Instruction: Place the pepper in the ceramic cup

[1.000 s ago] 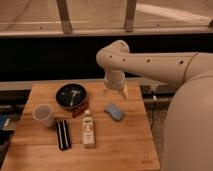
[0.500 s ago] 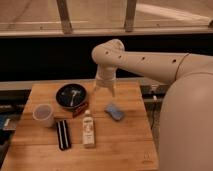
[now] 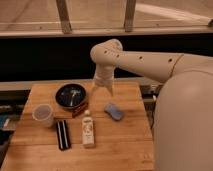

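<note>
Seeing the tool [image 3: 102,90] hanging over the far edge of the desk [image 3: 125,147], roughly 2 o'clock from the black bowl [image 3: 71,95], spread apart and gripping nothing. Found the pepper [image 3: 79,109] lying on the desk at 5 o'clock of the bowl, maybe touching its rim, hard to say. Spotted the ceramic cup [image 3: 43,114] at 9 o'clock from the pepper, well apart. Also got a white bottle [image 3: 88,130], black bar [image 3: 62,134] and blue pad [image 3: 114,111] nearby.
</note>
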Robot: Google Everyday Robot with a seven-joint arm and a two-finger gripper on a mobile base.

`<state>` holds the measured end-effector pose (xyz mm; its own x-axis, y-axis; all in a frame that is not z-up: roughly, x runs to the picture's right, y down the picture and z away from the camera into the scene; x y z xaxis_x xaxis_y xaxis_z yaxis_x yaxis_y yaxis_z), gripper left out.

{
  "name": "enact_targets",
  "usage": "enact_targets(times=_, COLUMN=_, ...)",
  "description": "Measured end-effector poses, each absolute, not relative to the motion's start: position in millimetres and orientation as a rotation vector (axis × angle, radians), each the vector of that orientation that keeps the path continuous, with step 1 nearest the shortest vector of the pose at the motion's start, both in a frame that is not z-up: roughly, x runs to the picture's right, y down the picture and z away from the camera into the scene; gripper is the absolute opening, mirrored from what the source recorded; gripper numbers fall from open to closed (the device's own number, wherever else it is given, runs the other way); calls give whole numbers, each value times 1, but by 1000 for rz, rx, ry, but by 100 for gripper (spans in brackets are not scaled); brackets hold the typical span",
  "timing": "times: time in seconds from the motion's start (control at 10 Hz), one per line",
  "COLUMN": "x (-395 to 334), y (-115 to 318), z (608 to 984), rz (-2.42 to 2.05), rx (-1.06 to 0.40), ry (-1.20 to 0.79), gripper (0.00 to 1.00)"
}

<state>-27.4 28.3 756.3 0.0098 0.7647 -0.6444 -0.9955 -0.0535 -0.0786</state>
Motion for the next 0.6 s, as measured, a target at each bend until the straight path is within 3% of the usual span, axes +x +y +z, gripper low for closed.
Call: enact_targets(times=0.6, x=-85, y=65, z=823, rz=1397, rx=-729, ry=565, gripper=65)
